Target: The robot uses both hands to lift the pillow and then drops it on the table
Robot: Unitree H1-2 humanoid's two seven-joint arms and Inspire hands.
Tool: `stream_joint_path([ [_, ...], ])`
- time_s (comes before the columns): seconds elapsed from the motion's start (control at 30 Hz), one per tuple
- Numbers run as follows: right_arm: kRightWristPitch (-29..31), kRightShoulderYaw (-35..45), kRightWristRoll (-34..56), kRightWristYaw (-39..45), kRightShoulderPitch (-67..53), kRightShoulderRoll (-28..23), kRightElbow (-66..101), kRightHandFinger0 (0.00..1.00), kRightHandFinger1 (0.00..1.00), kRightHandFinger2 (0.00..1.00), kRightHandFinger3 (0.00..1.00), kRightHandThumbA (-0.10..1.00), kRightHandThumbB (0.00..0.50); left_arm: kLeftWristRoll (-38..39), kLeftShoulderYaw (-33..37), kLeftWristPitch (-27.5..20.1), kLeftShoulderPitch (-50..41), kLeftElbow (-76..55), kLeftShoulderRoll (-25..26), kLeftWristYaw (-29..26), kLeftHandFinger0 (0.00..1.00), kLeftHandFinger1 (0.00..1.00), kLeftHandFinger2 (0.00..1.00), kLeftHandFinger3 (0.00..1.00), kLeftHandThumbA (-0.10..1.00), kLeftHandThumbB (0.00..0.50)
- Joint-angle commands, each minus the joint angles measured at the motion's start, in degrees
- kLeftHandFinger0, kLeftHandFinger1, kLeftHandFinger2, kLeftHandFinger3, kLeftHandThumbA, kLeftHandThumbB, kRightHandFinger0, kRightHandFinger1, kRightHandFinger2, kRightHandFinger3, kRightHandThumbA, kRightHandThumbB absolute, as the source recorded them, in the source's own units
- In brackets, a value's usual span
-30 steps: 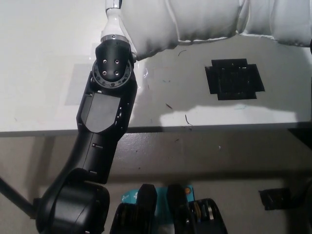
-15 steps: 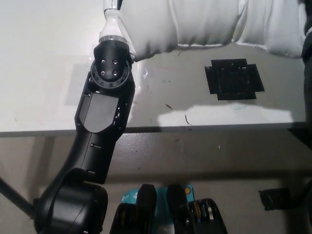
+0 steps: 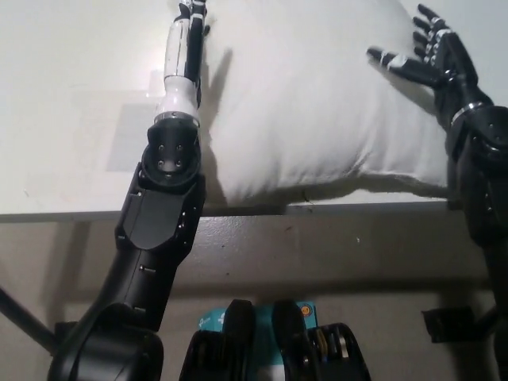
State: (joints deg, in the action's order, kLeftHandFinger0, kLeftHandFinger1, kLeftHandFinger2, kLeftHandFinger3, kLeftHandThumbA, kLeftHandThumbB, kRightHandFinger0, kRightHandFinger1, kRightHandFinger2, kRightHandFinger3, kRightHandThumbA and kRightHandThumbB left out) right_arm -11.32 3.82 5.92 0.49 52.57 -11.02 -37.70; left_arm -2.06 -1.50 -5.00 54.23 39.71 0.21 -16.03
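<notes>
The white pillow (image 3: 317,103) lies flat on the white table (image 3: 63,119), its near edge reaching the table's front rim. My white left hand (image 3: 192,11) is at the top edge of the picture, fingers straight alongside the pillow's left side, holding nothing. Its tips are cut off by the frame. My black right hand (image 3: 432,51) hovers over the pillow's right end with fingers spread apart, gripping nothing.
A pale rectangular patch (image 3: 127,139) marks the table left of my left arm. The table's front edge (image 3: 79,213) runs across the picture, with grey floor below it. A small black object (image 3: 452,324) sits on the floor at lower right.
The pillow has come down from the top of the picture to lie flat on the table, covering the black patch. Both hands have let go of it, and the right hand has come into view.
</notes>
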Motion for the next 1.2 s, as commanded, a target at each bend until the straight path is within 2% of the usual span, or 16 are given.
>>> stream_joint_path([
  [0.0, 5.64, -1.09, -1.18, 1.75, 3.46, -0.01, -3.00, 1.00, 1.00, 1.00, 1.00, 1.00, 0.365, -0.51, -0.47, -4.88, 0.89, 2.57, 1.19, 0.17, 1.00, 1.00, 1.00, 1.00, 1.00, 0.156],
  [0.13, 8.51, -1.74, -1.03, 2.38, 2.47, 0.66, -6.20, 1.00, 1.00, 1.00, 1.00, 1.00, 0.322, -0.03, -0.86, -8.67, 0.15, 9.10, 2.25, 0.81, 1.00, 1.00, 1.00, 1.00, 1.00, 0.112],
  [0.2, 8.81, -2.11, -1.38, 2.21, 2.49, 0.79, -8.23, 1.00, 1.00, 1.00, 1.00, 1.00, 0.344, 0.41, -1.09, -9.86, 0.16, 12.07, 2.56, 1.24, 1.00, 1.00, 1.00, 1.00, 1.00, 0.100],
  [0.3, 9.54, -2.02, -0.99, 2.15, 2.06, 1.27, -10.55, 1.00, 1.00, 1.00, 1.00, 1.00, 0.373, 1.50, -1.78, -12.77, 0.02, 16.48, 2.86, 2.25, 1.00, 1.00, 1.00, 1.00, 1.00, 0.114],
  [0.37, 6.72, -2.10, -1.15, 1.53, 0.93, 1.54, -10.46, 1.00, 1.00, 1.00, 1.00, 1.00, 0.411, 1.51, -1.93, -14.82, -0.38, 20.13, 3.33, 2.52, 1.00, 1.00, 1.00, 1.00, 1.00, 0.118],
  [0.43, 6.88, -1.77, -0.92, 1.54, 0.81, 1.49, -11.00, 1.00, 1.00, 1.00, 1.00, 1.00, 0.413, 1.55, -2.02, -15.90, -0.11, 21.69, 3.43, 2.64, 1.00, 1.00, 1.00, 1.00, 1.00, 0.124],
  [0.53, 8.35, -1.55, -0.74, 1.74, 0.23, 1.51, -11.59, 1.00, 1.00, 1.00, 1.00, 1.00, 0.367, 1.31, -2.09, -15.11, -0.53, 21.49, 3.41, 2.14, 1.00, 1.00, 1.00, 1.00, 1.00, 0.136],
  [0.63, 8.45, -1.77, -1.40, 1.20, -0.01, 0.98, -11.88, 1.00, 1.00, 1.00, 1.00, 1.00, 0.410, 1.16, -2.20, -15.52, -0.74, 20.99, 3.43, 1.42, 1.00, 1.00, 1.00, 1.00, 1.00, 0.160],
  [0.67, 8.57, -2.41, -2.32, 1.01, -0.45, 0.56, -10.55, 1.00, 1.00, 1.00, 1.00, 1.00, 0.403, 1.21, -2.21, -15.08, -1.12, 19.48, 3.42, 1.57, 1.00, 1.00, 1.00, 1.00, 1.00, 0.150],
  [0.8, 8.56, -2.44, -2.62, 1.26, -2.34, -0.22, -4.16, 1.00, 1.00, 1.00, 1.00, 1.00, 0.393, 0.86, -1.89, -13.33, -2.32, 13.99, 3.19, 1.82, 1.00, 1.00, 1.00, 1.00, 1.00, 0.191],
  [0.87, 10.06, -1.62, -2.34, 1.16, -4.55, -0.58, 4.95, 1.00, 1.00, 1.00, 1.00, 1.00, 0.369, -0.18, -1.06, -11.09, -4.36, 5.02, 3.25, 2.37, 1.00, 1.00, 1.00, 1.00, 1.00, 0.165],
  [0.9, 9.79, -1.58, -2.55, 0.96, -4.98, -0.60, 6.48, 1.00, 1.00, 1.00, 1.00, 1.00, 0.371, -0.22, -0.94, -10.50, -4.83, 3.41, 3.26, 2.59, 1.00, 1.00, 1.00, 1.00, 1.00, 0.165],
  [0.93, 11.05, -1.61, -3.83, 0.49, -6.24, -1.65, 13.46, 1.00, 1.00, 1.00, 1.00, 1.00, 0.414, -0.77, -0.58, -8.76, -6.29, -3.93, 3.32, 2.86, 1.00, 1.00, 1.00, 1.00, 1.00, 0.206],
  [1.03, 8.55, -1.71, -7.07, 0.81, -10.75, -4.86, 29.97, 1.00, 1.00, 1.00, 1.00, 1.00, 0.377, -1.37, -0.03, -3.89, -8.90, -16.93, 2.82, 3.35, 1.00, 1.00, 1.00, 1.00, 1.00, 0.250],
  [1.1, 8.62, -1.68, -10.30, 1.64, -14.36, -8.01, 38.47, 1.00, 1.00, 1.00, 1.00, 1.00, 0.305, -2.36, 0.98, -1.63, -11.42, -25.94, 3.69, 4.97, 1.00, 1.00, 1.00, 1.00, 1.00, 0.229],
  [1.17, 7.19, -0.94, -10.35, 2.48, -16.77, -9.54, 43.06, 1.00, 1.00, 1.00, 1.00, 1.00, 0.297, -2.68, 1.42, -0.98, -12.73, -30.36, 4.24, 5.78, 1.00, 1.00, 1.00, 1.00, 1.00, 0.229],
])
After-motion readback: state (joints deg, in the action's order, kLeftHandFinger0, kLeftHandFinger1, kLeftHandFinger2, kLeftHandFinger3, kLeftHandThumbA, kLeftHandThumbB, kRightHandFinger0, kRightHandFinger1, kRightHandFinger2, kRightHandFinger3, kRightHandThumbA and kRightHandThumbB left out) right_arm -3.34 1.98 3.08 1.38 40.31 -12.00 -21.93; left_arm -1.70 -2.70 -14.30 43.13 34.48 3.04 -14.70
